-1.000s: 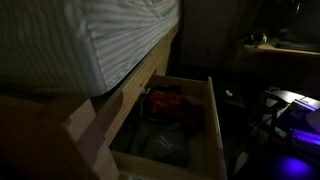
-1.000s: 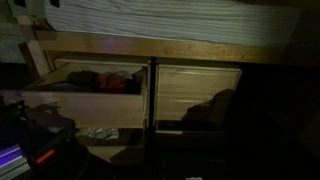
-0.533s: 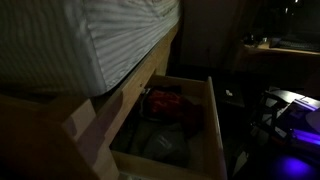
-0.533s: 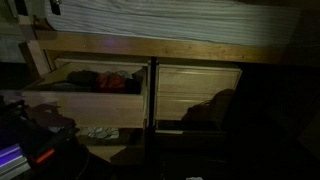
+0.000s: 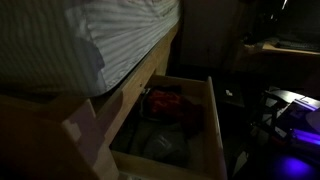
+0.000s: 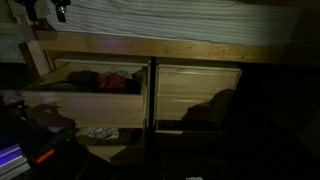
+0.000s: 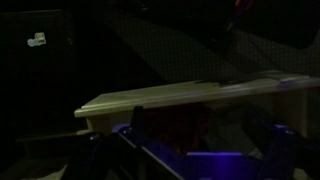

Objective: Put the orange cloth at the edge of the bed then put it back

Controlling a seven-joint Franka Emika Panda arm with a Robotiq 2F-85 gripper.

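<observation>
The orange cloth lies bunched in the open wooden drawer under the bed, among darker clothes. It also shows in an exterior view and dimly in the wrist view, behind the drawer's front board. The striped mattress lies on top of the bed frame. My gripper is high above the open drawer's front board, not yet at the cloth. Its dark fingers look spread apart with nothing between them.
A second drawer beside the open one is closed. A lower open drawer holds a pale cloth. A desk stands to the side, with purple-lit equipment near the floor. The room is very dark.
My gripper has come into view at the top left in front of the mattress. A shadow has shifted on the mattress edge. The cloth and drawers have not moved.
</observation>
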